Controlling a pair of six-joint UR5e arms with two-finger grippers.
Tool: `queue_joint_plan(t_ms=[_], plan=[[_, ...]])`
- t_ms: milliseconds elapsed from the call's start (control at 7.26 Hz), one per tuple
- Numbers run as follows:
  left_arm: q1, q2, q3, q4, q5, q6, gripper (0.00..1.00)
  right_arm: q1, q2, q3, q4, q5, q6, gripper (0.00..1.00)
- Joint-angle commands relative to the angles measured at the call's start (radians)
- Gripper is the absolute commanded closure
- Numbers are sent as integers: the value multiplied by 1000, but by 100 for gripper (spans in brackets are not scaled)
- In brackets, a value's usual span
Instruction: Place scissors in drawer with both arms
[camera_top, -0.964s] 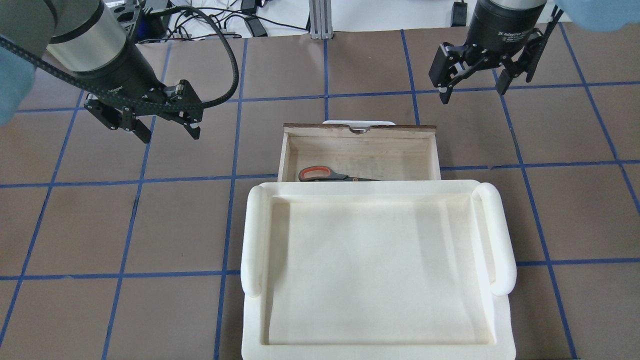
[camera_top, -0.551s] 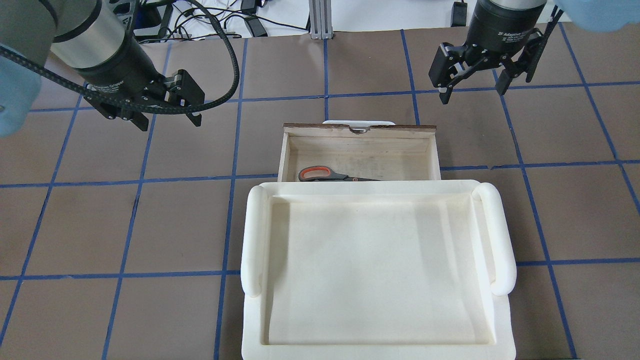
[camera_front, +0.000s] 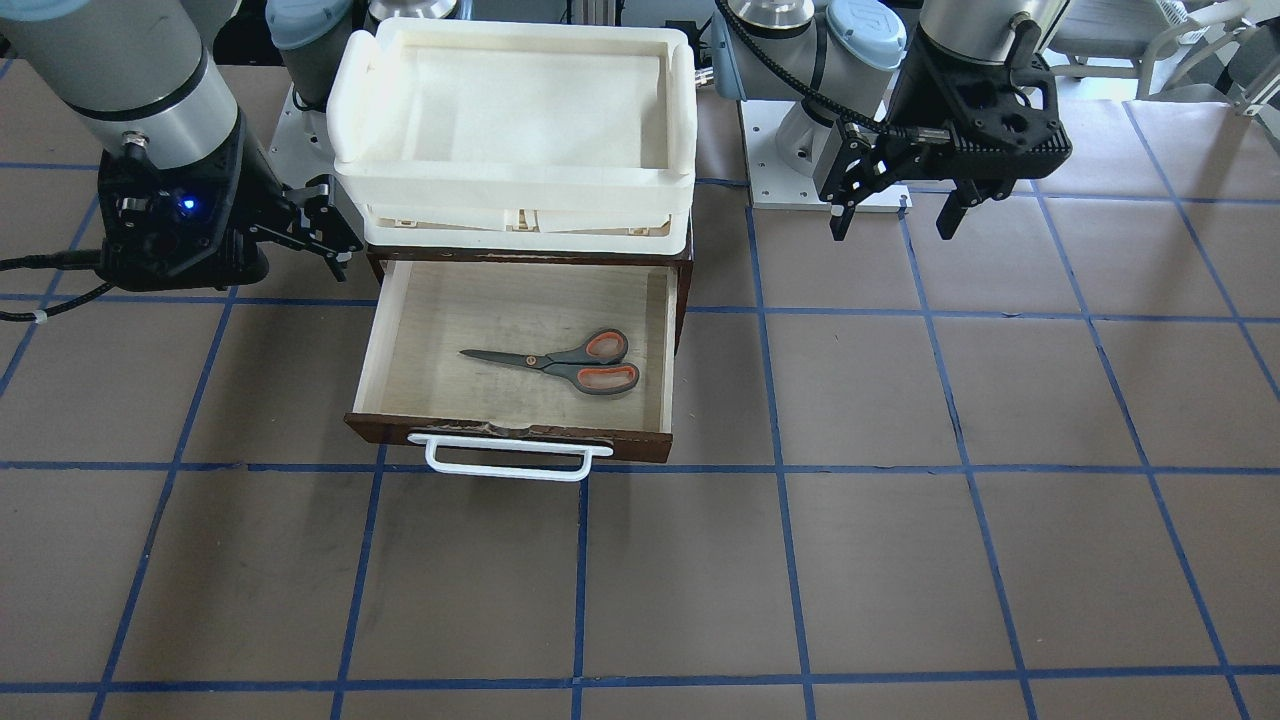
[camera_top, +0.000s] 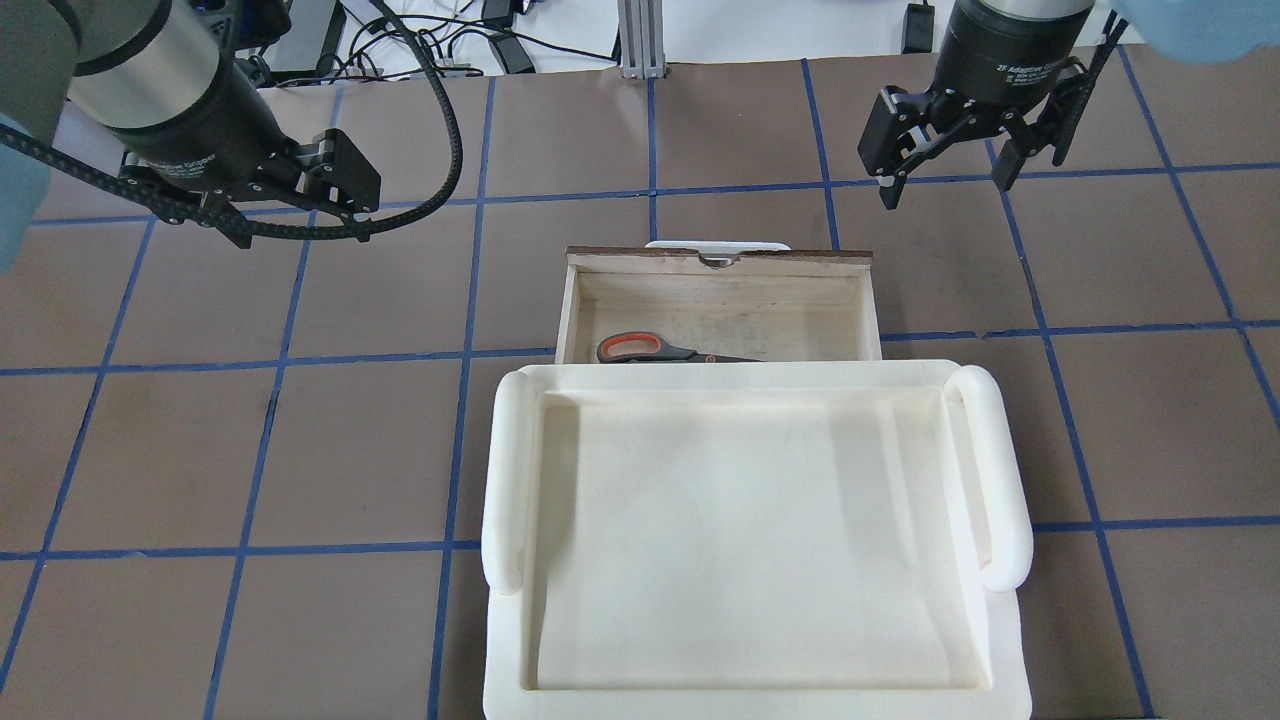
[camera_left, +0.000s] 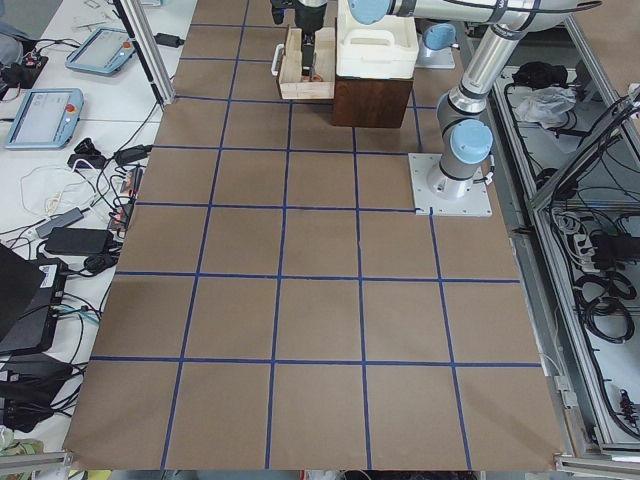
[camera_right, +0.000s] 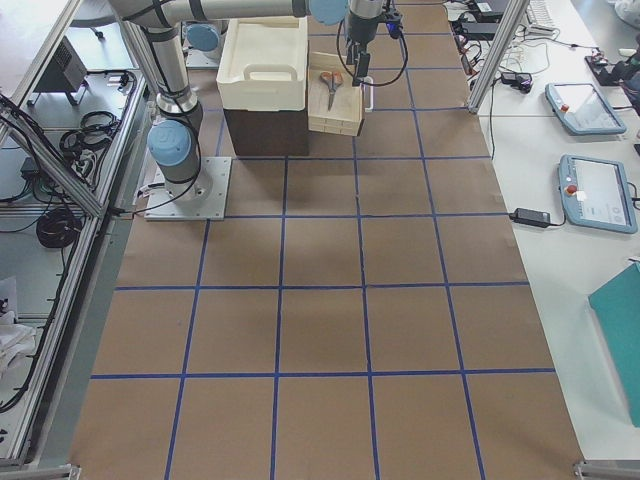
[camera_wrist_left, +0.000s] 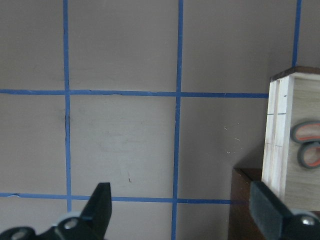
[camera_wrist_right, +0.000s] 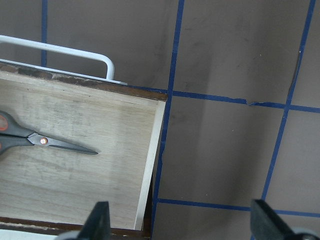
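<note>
The scissors (camera_front: 570, 362) lie flat inside the open drawer (camera_front: 640, 445), handles toward the robot's left. In the overhead view the scissors (camera_top: 650, 349) are partly hidden by the tray rim, inside the drawer (camera_top: 720, 268). My left gripper (camera_top: 300, 235) is open and empty, above the table to the far left of the drawer; it also shows in the front view (camera_front: 892, 225). My right gripper (camera_top: 945, 190) is open and empty, by the drawer's right side. The right wrist view shows the scissors' blades (camera_wrist_right: 65, 145).
A cream-white plastic tray (camera_top: 505, 470) sits on the dark cabinet, above the back of the drawer. The white bar handle (camera_front: 505, 465) sticks out from the drawer front. Cables and a metal post (camera_top: 640, 40) lie at the far table edge.
My left gripper has moved left and toward the far edge, away from the drawer. The right gripper, drawer and scissors have stayed put.
</note>
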Motion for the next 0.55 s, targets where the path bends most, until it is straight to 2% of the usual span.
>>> queue_joint_plan(t_ms=[0,413], plan=[[-18,7,2,1,-1,-25,1,0,0,0,4,0,0,0],[-21,10,2,1,-42,-46,0,0,0,0,5,0,0,0]])
